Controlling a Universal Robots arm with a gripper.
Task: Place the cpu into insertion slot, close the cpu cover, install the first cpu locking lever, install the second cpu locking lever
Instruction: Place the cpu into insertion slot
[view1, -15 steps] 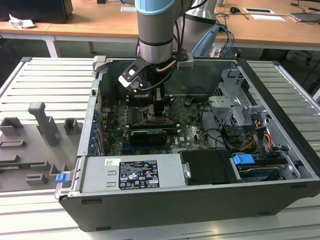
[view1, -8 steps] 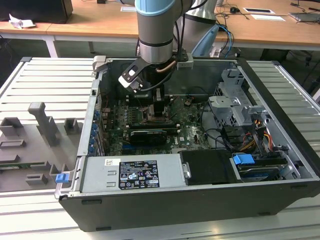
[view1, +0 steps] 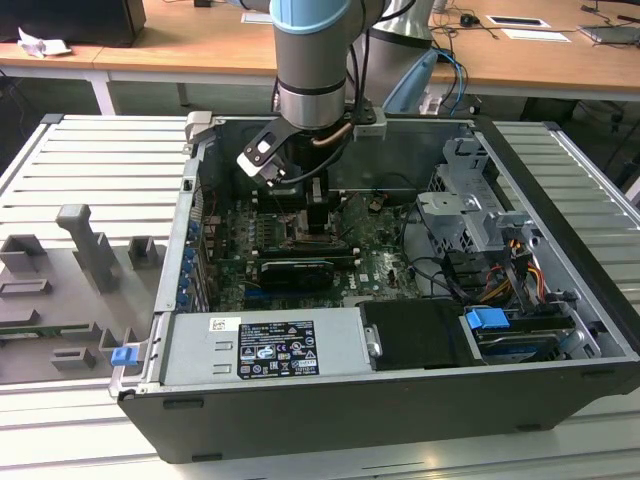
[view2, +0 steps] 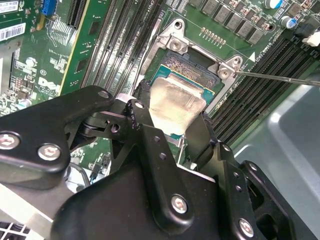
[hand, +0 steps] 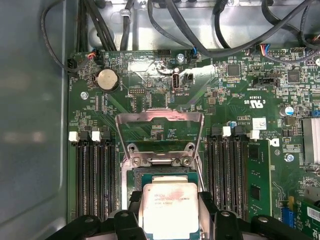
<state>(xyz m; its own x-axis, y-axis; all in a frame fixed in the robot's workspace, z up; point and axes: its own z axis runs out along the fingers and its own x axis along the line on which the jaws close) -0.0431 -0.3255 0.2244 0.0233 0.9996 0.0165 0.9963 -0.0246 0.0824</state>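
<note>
Jaws gripping cpu (view2: 175, 105) at insertion slot (view2: 190, 67), w/ cpu cover (hand: 159, 116) flipped open.

Even room light outside, hard glare up close
In the exterior view the ribbed table (view1: 80, 150) is bright, while the inside of the computer case (view1: 400, 410) lies in shade beneath the arm (view1: 312, 60). In the second wrist view the cpu (view2: 175, 106) gleams pale; in the first wrist view glare whitens a patch of the green circuit board (hand: 150, 67)
</note>
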